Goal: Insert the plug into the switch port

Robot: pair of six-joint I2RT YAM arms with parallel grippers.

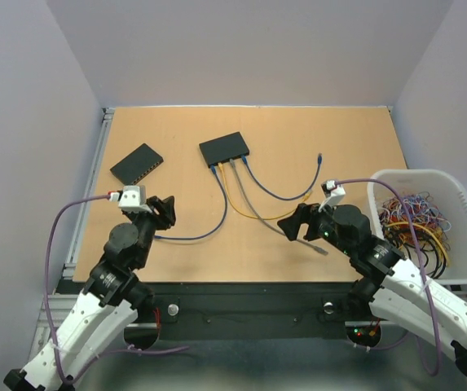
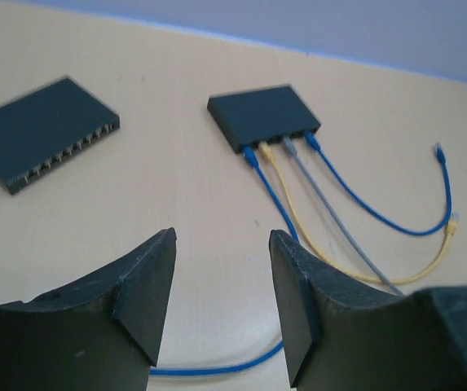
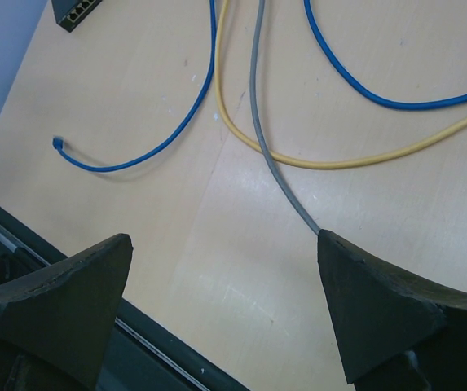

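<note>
A black switch (image 1: 224, 149) stands mid-table with a blue, a yellow, a grey and a second blue cable plugged in; it also shows in the left wrist view (image 2: 264, 114). A second black switch (image 1: 137, 163) with empty ports lies to the left (image 2: 41, 134). The first blue cable (image 1: 217, 220) curls to a loose plug (image 3: 57, 142) near my left gripper (image 1: 166, 213), which is open and empty (image 2: 222, 301) above that cable (image 2: 217, 371). My right gripper (image 1: 294, 224) is open and empty (image 3: 225, 309). The grey cable (image 3: 257, 106) runs under its right finger.
A white bin (image 1: 429, 224) full of coiled cables stands at the right edge, beside my right arm. The second blue cable's loose plug (image 1: 320, 155) and the yellow plug (image 2: 453, 221) lie right of the middle. The table's dark front edge (image 3: 160, 358) is just below my right gripper.
</note>
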